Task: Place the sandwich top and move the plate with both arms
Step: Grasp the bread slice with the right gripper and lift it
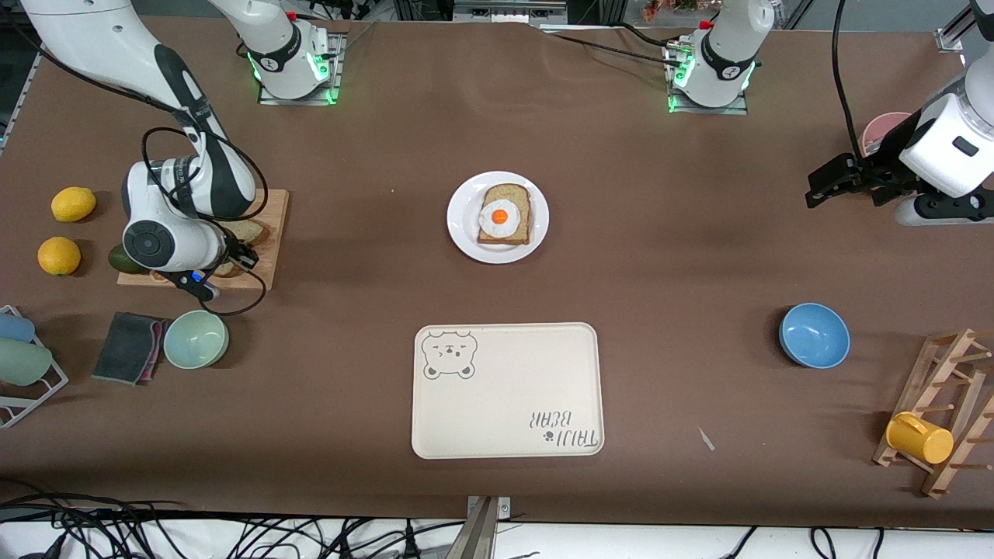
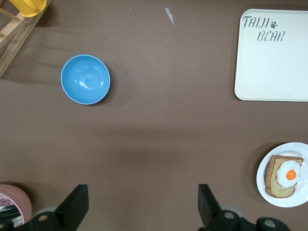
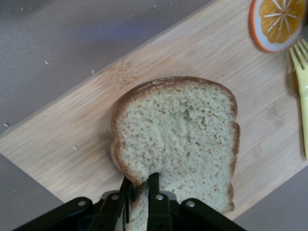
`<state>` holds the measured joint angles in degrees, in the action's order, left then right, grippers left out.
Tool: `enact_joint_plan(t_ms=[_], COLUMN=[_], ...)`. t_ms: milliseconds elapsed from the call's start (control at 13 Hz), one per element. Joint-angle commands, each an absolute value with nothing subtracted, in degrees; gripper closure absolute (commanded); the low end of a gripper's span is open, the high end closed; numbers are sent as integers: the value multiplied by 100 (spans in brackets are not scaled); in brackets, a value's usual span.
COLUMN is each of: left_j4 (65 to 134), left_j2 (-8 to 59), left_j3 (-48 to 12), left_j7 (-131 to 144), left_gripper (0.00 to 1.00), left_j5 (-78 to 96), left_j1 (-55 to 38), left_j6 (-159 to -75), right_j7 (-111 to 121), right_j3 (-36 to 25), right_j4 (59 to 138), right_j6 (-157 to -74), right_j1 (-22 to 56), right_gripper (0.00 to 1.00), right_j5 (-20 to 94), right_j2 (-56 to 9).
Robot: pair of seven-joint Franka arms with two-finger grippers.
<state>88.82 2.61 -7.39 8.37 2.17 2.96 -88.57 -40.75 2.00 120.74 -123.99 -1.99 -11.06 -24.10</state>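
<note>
pinching speckled, brown-crusted sandwich top (image 3: 178, 139) on wooden board (image 3: 72, 130): right end effector (image 3: 139, 190); left end effector (image 2: 143, 204) wide open.

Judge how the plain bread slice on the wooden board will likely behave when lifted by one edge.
The sandwich top looks porous and thin, so it is probably light and may sag away from the right gripper, whose jaws pinch one edge. Its soft crumb could dent or tear there. Lying flat on the cutting board, it should not roll.

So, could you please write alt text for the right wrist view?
The right gripper pinches the edge of the sandwich top, which lies flat on a wooden cutting board. An orange slice and a yellow fork lie at the board's edge.
</note>
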Motion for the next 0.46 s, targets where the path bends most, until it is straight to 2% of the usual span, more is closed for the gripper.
enact_joint_plan(t_ms=[0, 308, 385], left_j4=[8728, 8728, 8728], left_j2=[290, 290, 290], left_j3=[-773, -773, -773], left_j7=[870, 870, 870], left_gripper=[0, 0, 0], left_j5=[35, 35, 35], left_j1=[290, 290, 290], left_j6=[-8736, -8736, -8736], right_j7=[-4157, -4210, -4227], right_j3=[246, 334, 343], right_j4=[11946, 10507, 10259], right_j6=[-12280, -10235, -9969], right_j1=[-193, 139, 271], right_gripper=[100, 100, 100], right_j5=[-1213, -1204, -1204], right_j2=[-2330, -2329, -2338])
